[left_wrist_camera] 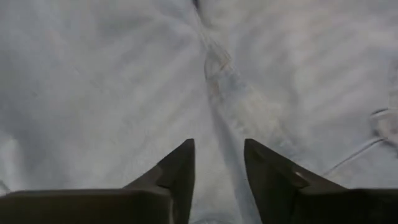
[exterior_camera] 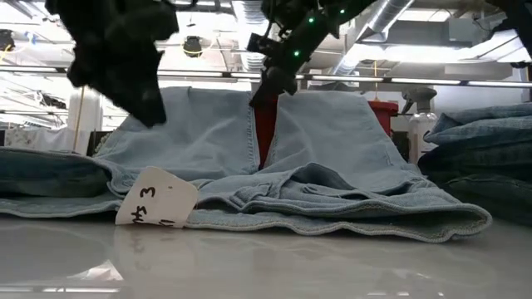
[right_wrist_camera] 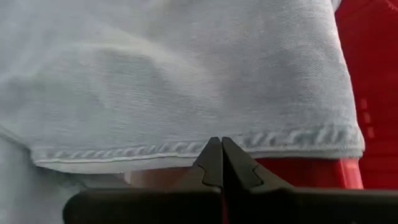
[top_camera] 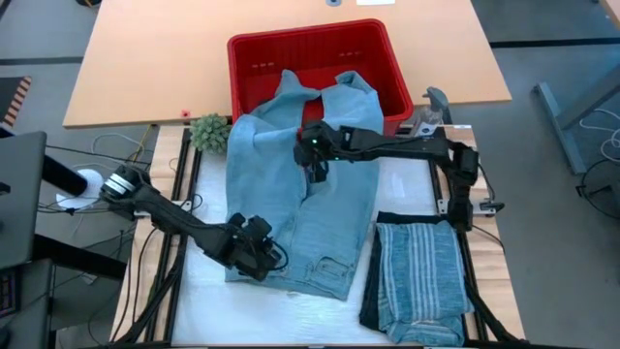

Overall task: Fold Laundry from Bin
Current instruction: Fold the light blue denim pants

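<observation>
1. Light blue jeans point(top_camera: 291, 208) lie spread across the white bench point(top_camera: 392, 189); their leg ends drape over the near rim and into the red bin point(top_camera: 383, 48) at the bench's far edge.
2. The left end effector point(top_camera: 257, 254) hovers over the jeans' waistband end, near the left front corner. In its wrist view its fingers point(left_wrist_camera: 177, 174) stand apart, a seam of the denim running between them, nothing gripped.
3. The right end effector point(top_camera: 312, 160) sits above the middle of the jeans, just in front of the bin. Its fingers point(right_wrist_camera: 222, 163) are pressed together, their tips at a stitched hem; whether cloth is pinched there cannot be told.
4. A folded stack point(top_camera: 421, 281) with a striped blue-grey shirt on top rests at the right front, beside the jeans.
5. The low view shows a white tag point(exterior_camera: 156, 199) hanging at the jeans' near edge.
</observation>
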